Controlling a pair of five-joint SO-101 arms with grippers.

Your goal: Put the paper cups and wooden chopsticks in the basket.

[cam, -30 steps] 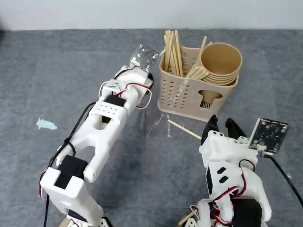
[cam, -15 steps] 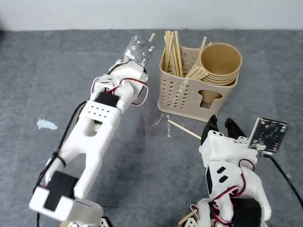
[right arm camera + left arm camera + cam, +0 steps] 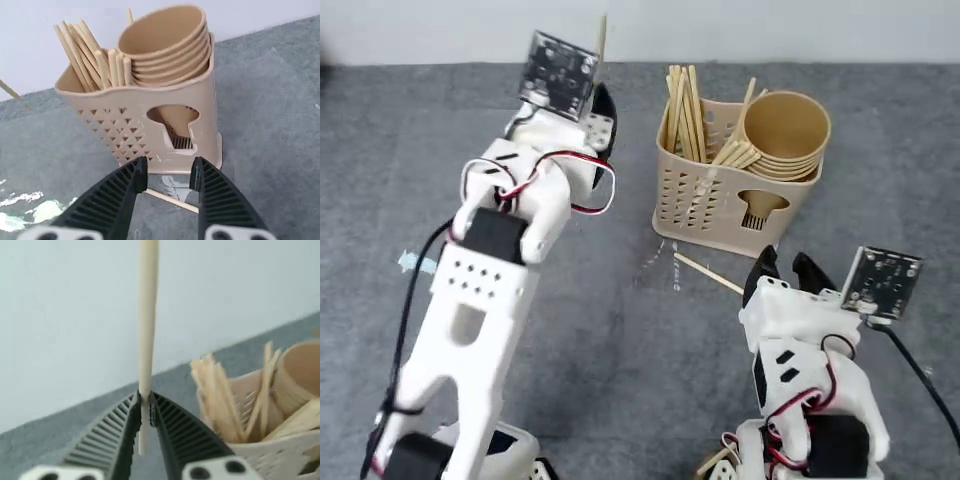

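One pale wooden chopstick (image 3: 148, 315) clamped upright in left end effector (image 3: 145, 401) | lower into beige perforated basket (image 3: 700, 205) (clear rim)

Chopstick (image 3: 148, 315) upright in end effector (image 3: 145, 407)

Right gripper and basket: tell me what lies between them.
One loose chopstick lies flat on the table between the right gripper and the basket, shown in the high and right wrist views.

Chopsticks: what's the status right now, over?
Left jaws shut on one chopstick, upright beside basket. Right jaws open by loose chopstick on table. Cups already in basket. Nothing in the way.
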